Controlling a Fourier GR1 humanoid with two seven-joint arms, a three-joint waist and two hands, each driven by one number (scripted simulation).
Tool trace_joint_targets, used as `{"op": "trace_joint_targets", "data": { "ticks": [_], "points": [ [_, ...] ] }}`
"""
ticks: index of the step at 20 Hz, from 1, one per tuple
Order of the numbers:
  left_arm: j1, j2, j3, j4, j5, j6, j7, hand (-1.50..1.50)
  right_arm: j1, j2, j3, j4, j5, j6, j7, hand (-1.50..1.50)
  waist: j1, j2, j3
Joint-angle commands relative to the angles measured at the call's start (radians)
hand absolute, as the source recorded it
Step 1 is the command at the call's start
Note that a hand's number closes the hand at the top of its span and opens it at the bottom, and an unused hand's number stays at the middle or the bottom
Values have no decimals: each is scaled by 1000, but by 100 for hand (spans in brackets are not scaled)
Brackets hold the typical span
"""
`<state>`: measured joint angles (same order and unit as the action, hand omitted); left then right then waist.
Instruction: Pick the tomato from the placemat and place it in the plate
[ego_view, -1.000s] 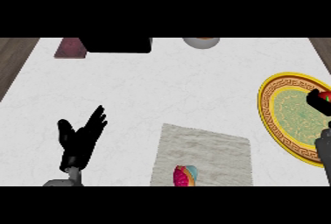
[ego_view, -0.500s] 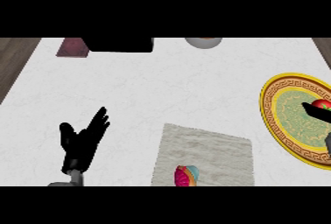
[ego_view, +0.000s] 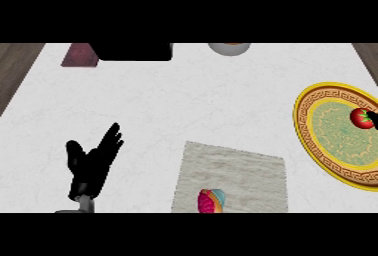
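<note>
Where it lies, red tomato (ego_view: 361, 117), green-topped, on plate (ego_view: 316, 146)

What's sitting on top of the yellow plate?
A red tomato sits on the plate near the picture's right edge. The right hand beside it barely shows.

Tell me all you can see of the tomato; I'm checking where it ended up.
The tomato is small, round and glossy red, with a green stem cap on top. It sits on the plate, on the pale green centre near the view's right edge, well away from the placemat. Part of the right hand shows as a dark shape right beside it at the edge; whether they touch cannot be told.
</note>
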<state>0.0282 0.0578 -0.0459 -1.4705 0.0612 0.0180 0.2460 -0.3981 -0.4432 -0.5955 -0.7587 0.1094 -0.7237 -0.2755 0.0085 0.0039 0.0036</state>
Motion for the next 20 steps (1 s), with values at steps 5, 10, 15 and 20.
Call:
{"op": "trace_joint_targets", "data": {
  "ticks": [5,10,15,20],
  "points": [
    [8,16,6,-40,-17,14,31,0,187,42,-88,-108,-217,283,-160,-150,-17,-7,-3],
    [44,35,43,12,16,-30,-41,0,405,119,-18,-396,-249,406,-76,-150,-27,-10,-5],
    [-41,19,50,27,14,0,34,0,622,222,43,-664,-226,404,-13,-150,-25,-7,-5],
    [62,-31,-14,-14,-24,11,-40,0,793,300,102,-835,-146,387,2,-150,-17,-6,-4]
  ]
}}
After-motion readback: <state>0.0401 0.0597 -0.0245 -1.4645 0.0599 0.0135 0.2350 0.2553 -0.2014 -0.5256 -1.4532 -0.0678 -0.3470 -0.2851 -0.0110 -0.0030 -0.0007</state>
